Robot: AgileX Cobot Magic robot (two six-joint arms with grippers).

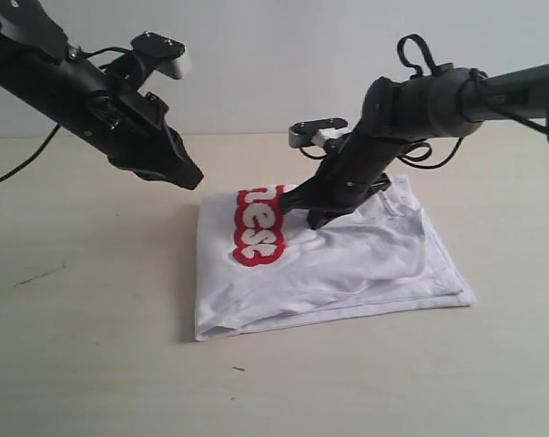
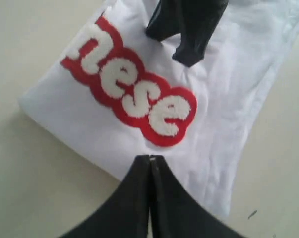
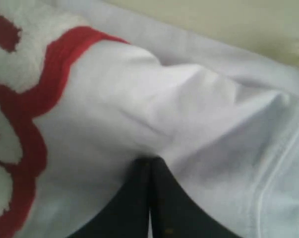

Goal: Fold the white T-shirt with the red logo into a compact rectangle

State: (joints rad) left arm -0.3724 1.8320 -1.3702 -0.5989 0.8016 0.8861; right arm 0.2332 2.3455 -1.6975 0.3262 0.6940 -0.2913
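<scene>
Shirt, folded, centre frame, long axis left-right; logo on its left. My right gripper, jaws closed, presses it beside logo; left gripper, closed and empty, hovers upper left.

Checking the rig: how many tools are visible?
2. The left tool hovers shut near the white T-shirt; the right tool, shut, touches it beside the red logo.

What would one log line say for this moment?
shirt: folded | right hand: shut, tip on shirt | left hand: shut, off shirt
</scene>
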